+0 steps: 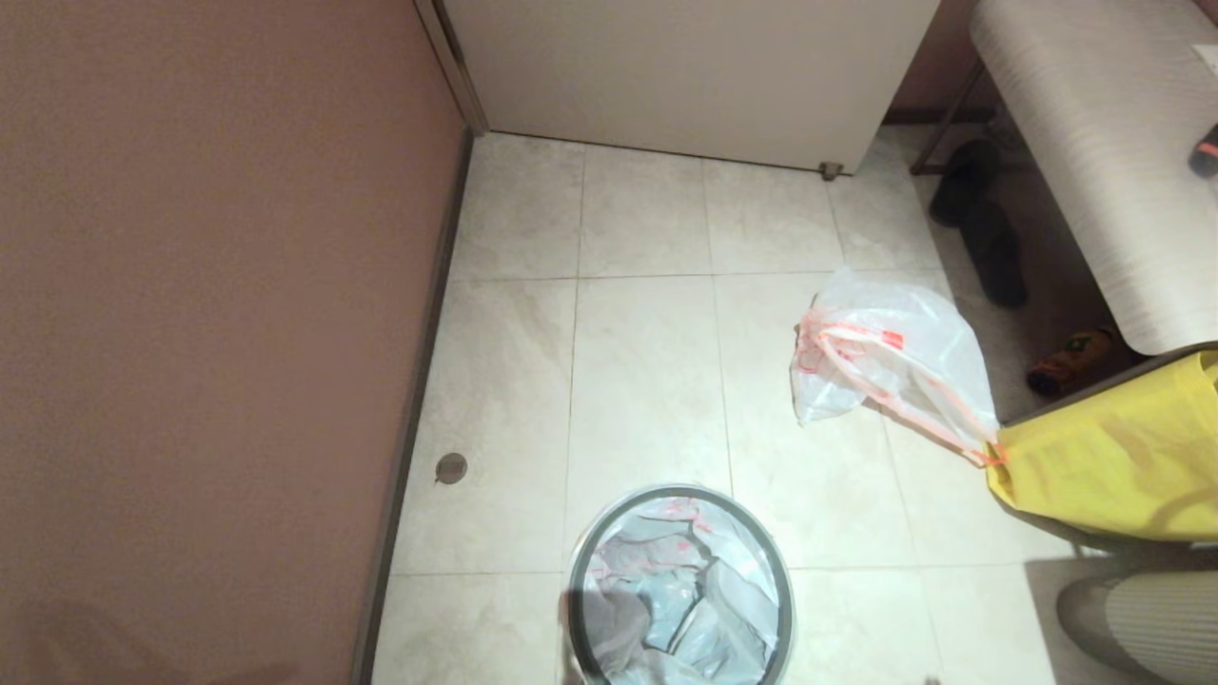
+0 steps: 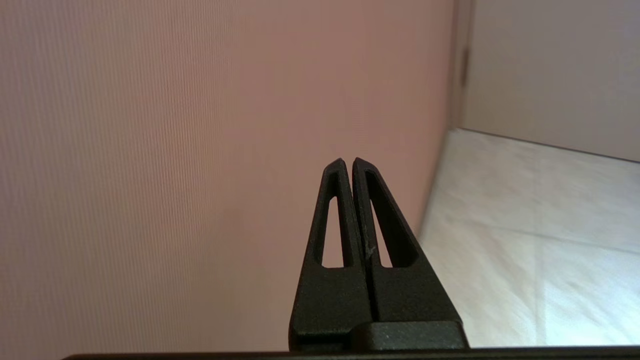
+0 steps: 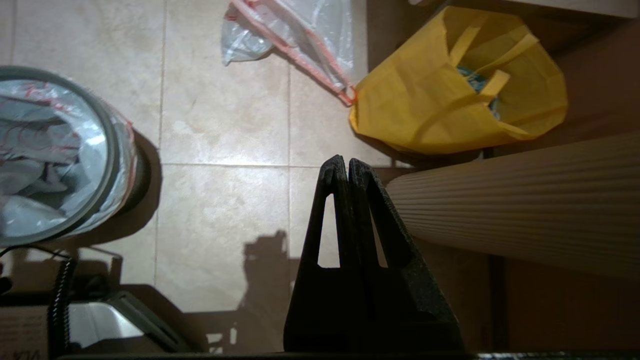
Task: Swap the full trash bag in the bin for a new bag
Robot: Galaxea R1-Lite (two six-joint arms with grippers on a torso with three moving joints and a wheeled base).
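Grey-rimmed bin cut off below, bagged contents unclear

text: none legible | red print on bag: too small to read

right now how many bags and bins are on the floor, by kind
white plastic bags: 2, one lining the bin, one lying on the tiles
yellow fabric bag: 1
bin: 1
total: 4
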